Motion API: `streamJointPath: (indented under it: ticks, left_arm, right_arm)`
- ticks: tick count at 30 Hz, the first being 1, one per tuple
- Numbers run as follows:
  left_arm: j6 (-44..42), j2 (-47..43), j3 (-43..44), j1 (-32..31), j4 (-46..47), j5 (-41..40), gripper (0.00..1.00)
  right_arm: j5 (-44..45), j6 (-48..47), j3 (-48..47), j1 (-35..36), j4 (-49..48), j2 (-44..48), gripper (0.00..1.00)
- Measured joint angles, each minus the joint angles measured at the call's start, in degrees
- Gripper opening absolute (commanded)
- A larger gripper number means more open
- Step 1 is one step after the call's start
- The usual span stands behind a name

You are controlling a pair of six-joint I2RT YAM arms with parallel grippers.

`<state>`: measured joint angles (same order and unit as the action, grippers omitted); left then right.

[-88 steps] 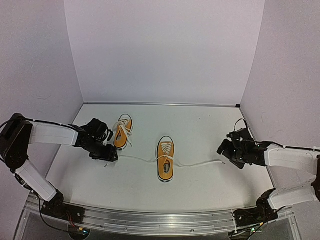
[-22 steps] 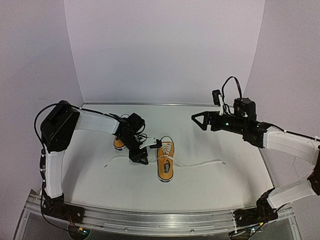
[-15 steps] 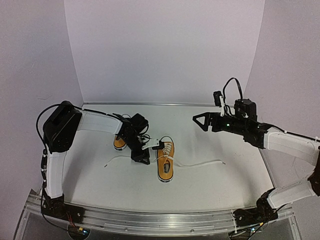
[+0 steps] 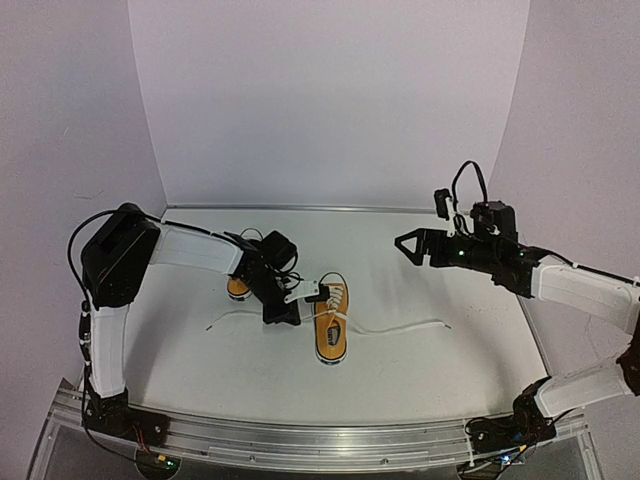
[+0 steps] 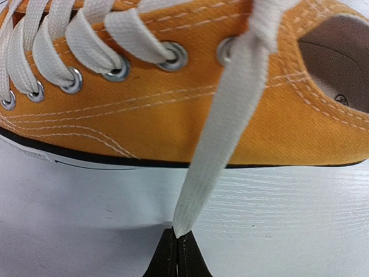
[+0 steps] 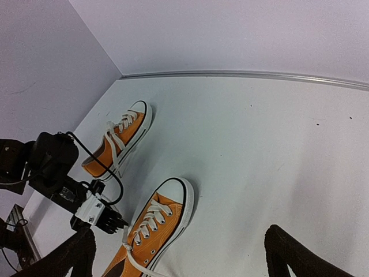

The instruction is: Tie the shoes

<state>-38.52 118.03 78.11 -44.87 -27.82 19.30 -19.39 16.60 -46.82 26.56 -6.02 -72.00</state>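
Near shoe (image 4: 331, 335) centre, far shoe (image 6: 115, 144) behind-left, L gripper (image 4: 320, 296) btwn them

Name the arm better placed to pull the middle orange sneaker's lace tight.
Left. The left gripper is shut on the white lace of the orange canvas sneaker beside it; the right gripper hangs open, raised, far off.

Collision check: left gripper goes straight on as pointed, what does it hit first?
Probably the orange canvas side of the centre shoe, below its eyelets. The left gripper is shut on that shoe's lace, which leads straight there.
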Motion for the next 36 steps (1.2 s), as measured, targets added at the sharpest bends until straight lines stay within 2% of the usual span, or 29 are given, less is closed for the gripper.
streamJointPath:
  ticks: [4, 10, 17, 29, 36]
  left_arm:
    - [2.8, -4.11, -5.08, -0.79, 4.01, 2.1, 0.0]
    - [9.15, -11.05, -11.41, -1.39, 18.72, 8.58, 0.0]
    - [15.48, -11.69, -14.11, -1.61, 33.44, 13.23, 0.0]
    - [17.36, -11.67, -14.8, -1.65, 37.9, 15.6, 0.0]
    - [17.28, -10.41, -14.29, -1.66, 37.76, 16.2, 0.0]
  right_arm:
    - [0.69, -0.45, -0.81, -0.17, 4.72, -1.86, 0.91]
    - [0.7, -1.12, -1.13, -0.17, 11.7, -3.05, 0.84]
    - [1.81, -0.92, -1.13, -0.1, 17.99, -3.12, 0.8]
    - [13.54, -1.71, -6.81, 6.95, 30.28, -15.05, 0.85]
    - [18.54, -1.02, -12.26, 7.35, 33.5, -19.67, 0.92]
